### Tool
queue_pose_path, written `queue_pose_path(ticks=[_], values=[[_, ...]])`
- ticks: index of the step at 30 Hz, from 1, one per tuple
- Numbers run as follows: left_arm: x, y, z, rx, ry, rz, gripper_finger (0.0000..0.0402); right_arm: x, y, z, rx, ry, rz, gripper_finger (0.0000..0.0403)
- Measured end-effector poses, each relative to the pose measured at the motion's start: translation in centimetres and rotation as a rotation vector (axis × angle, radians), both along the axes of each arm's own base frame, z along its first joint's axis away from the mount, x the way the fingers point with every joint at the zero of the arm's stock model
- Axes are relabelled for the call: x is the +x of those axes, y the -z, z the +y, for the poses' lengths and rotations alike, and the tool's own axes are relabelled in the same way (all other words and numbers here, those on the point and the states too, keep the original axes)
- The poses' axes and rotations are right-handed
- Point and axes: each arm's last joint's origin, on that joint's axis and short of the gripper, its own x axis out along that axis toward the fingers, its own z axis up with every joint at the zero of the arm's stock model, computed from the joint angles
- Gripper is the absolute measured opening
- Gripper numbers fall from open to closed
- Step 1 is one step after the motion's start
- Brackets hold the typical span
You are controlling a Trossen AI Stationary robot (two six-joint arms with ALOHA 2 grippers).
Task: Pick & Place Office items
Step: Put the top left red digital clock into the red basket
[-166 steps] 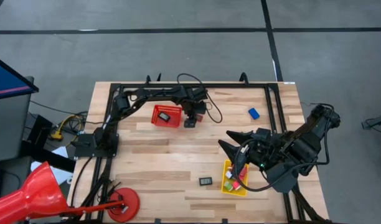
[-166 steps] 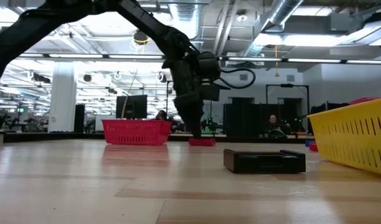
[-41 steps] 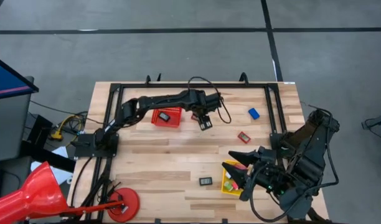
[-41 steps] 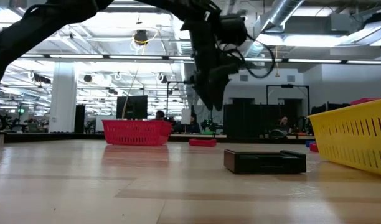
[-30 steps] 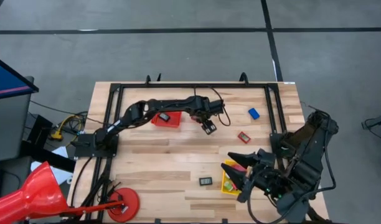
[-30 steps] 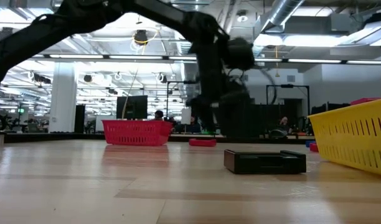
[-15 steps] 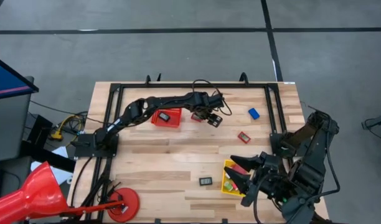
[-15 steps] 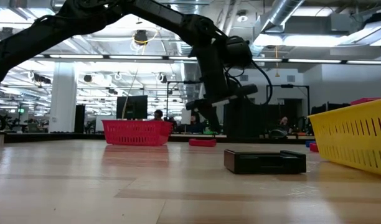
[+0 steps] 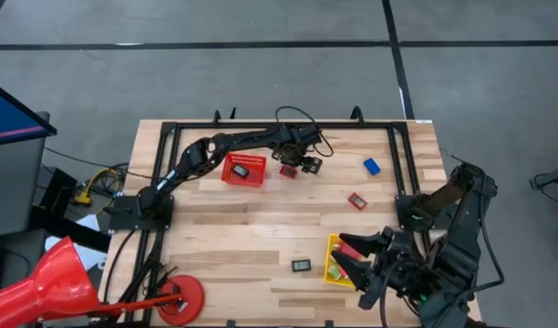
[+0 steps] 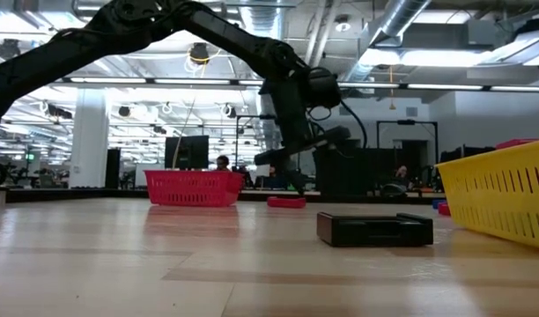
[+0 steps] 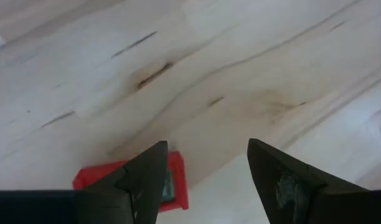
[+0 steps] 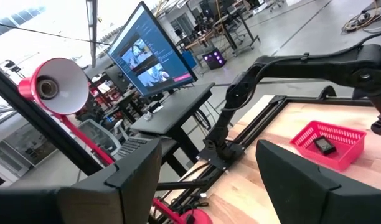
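we are hovering the left gripper (image 9: 308,165) just past the red basket (image 9: 244,170), fingers spread and empty. the red item (image 11: 131,185) is lying flat on the table (image 9: 261,237) right under it, peeking out beside one finger (image 11: 144,180) in the wrist view, long axis running across the gap. the left arm is by far the nearer. the right gripper (image 9: 352,265), spread too, is waiting over the yellow bin (image 9: 331,271). since a second ago, we are twisting the left gripper around.
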Motion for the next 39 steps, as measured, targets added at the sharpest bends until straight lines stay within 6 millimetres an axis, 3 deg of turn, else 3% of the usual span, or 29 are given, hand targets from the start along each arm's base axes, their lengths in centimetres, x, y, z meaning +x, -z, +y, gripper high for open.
queue_pose_path(ticks=[5,9,15,23,28,39], values=[[0.1,0.1,-0.8,-0.088,0.045,-0.01,0.0218,-0.2,0.0,0.2,0.007,-0.009,-0.005,0.0256],[0.4,1.4,-1.7,-0.134,0.066,0.011,0.0218,-0.2,-0.1,0.2,0.007,-0.008,-0.005,0.0256],[0.4,1.9,-2.4,-0.051,0.032,0.062,0.0218,-0.3,0.0,0.7,0.024,-0.018,-0.018,0.0256],[0.7,-0.7,-4.2,0.001,0.062,0.011,0.0215,-0.5,0.9,2.2,0.002,0.003,-0.026,0.0256],[-0.1,-2.1,-4.4,0.074,0.044,0.058,0.0185,-0.5,1.1,2.4,0.011,0.012,-0.037,0.0256],[-1.3,-1.3,-3.3,0.046,0.114,0.151,0.0107,-0.6,1.0,2.5,0.0,0.019,-0.036,0.0256]])
